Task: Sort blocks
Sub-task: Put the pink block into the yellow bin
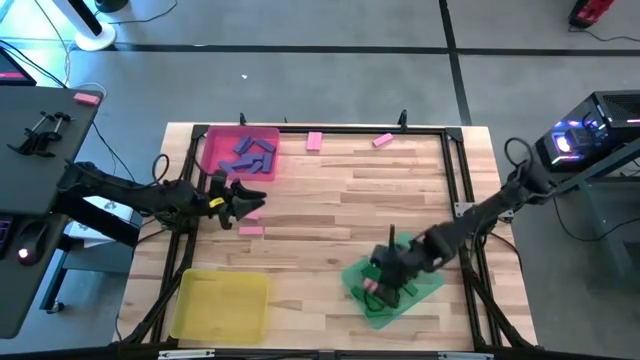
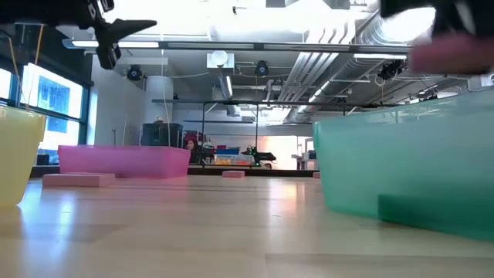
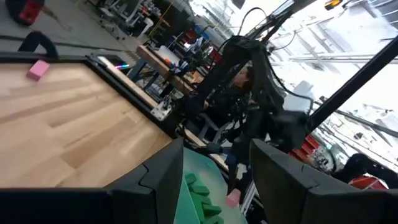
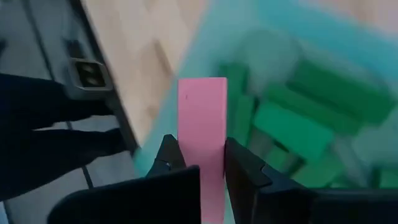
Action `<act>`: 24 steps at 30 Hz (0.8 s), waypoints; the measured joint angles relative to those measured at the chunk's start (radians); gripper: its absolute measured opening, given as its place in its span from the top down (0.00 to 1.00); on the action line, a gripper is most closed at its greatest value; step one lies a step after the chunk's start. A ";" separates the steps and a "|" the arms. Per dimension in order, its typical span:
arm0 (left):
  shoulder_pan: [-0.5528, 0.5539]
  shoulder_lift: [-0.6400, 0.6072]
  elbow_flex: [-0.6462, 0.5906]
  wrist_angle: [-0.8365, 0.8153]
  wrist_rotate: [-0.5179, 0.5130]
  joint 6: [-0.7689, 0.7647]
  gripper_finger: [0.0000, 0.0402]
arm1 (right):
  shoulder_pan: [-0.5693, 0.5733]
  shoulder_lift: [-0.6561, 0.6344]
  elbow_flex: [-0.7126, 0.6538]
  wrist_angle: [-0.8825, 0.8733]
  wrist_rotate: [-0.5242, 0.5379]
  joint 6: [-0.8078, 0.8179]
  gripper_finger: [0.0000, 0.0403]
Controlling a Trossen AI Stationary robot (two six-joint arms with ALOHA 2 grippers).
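My right gripper [image 4: 202, 163] hangs over the green tray [image 1: 425, 285], shut on a pink block [image 4: 202, 118]. Several green blocks [image 4: 292, 127] lie in that tray beneath it. My left gripper [image 1: 250, 198] stands open above the table beside the pink tray [image 1: 212, 150], with nothing between its fingers. That tray holds several purple-blue blocks [image 1: 250, 155]. Loose pink blocks [image 1: 250, 230] lie flat on the wood at the far edge [image 1: 314, 141], [image 1: 382, 140] and near my left gripper. My right gripper pinches the pink block's two long sides [image 4: 202, 155] between its two fingers, near one end. The fingers slant down from above and lie along the block, which sticks out past the fingertips. It hangs clear above the green tray.
A yellow tray [image 1: 220, 303] sits at the near left corner. A black frame rail [image 1: 330, 130] runs around the tabletop. Bare wood [image 1: 330, 230] lies between the trays. One more pink block [image 1: 88, 97] lies off the table, on the black side desk at the far left.
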 joint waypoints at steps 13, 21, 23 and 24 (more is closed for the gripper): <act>0.000 0.048 0.000 0.070 0.010 -0.010 0.58 | 0.001 0.043 0.007 -0.075 -0.014 0.188 0.65; 0.009 0.058 0.000 0.068 0.013 -0.028 0.58 | -0.006 0.040 0.112 -0.150 -0.147 0.064 0.41; 0.024 0.076 0.008 0.061 0.021 -0.006 0.58 | -0.016 0.039 0.137 -0.126 -0.124 0.048 0.40; 0.031 0.084 0.009 0.061 0.038 -0.003 0.58 | -0.019 0.039 0.148 -0.121 -0.110 0.038 0.40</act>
